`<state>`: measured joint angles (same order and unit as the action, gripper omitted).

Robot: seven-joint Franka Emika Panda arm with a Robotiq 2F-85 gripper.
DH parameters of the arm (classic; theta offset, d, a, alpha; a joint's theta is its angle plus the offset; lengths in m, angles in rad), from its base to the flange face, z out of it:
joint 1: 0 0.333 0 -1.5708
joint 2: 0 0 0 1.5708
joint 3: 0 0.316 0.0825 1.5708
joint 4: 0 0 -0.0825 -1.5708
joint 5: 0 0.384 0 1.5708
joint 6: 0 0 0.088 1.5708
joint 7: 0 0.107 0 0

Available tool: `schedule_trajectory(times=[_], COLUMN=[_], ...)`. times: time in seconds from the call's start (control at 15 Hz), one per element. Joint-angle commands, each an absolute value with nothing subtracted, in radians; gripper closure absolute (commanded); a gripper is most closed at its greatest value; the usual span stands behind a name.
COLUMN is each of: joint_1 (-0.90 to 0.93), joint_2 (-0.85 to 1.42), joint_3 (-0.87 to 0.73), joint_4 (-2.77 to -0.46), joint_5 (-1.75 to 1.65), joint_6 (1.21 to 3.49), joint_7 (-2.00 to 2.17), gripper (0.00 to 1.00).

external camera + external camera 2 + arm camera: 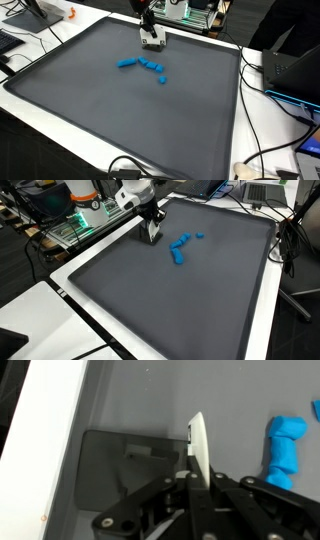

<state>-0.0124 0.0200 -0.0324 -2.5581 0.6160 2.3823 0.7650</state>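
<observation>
Dark grey, matt and smooth, a large mat point(120, 110) with rounded corners covers nearly the whole white table point(40, 135). The gripper point(152, 40) stands near the far edge of the mat, at about 12 o'clock in an exterior view, and its black metal fingers are pressed together.

In the wrist view the gripper point(200, 478) is clenched on a thin white piece point(197, 445), flat like a card and seen from its edge, with a rounded tip. The piece stands out from between the fingers over the mat point(140, 400). I cannot tell whether its tip touches the mat.

At about 3 o'clock from the white piece, well apart from it, lie the blue blocks point(285, 450). They are small, matt like modelling clay, with soft rounded edges. In an exterior view the blue blocks point(142, 64) make a short bent row at about 6 o'clock from the gripper, with one separate at the row's end. In an exterior view they point(180, 248) lie at about 4 o'clock from the gripper point(152, 230).

Black cables point(262, 90) curl on the table beside the mat.
</observation>
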Motion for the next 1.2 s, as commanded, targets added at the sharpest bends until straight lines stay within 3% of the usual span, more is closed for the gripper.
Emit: schedule_trajectory(times=[0.0, 1.13], joint_1=[-0.014, -0.004], joint_2=[0.000, 0.042], joint_3=[-0.029, -0.013], joint_4=[-2.594, -2.597], joint_5=[0.607, 0.616], joint_6=[2.429, 2.511], joint_7=[0.785, 0.786], gripper=[0.99, 0.99])
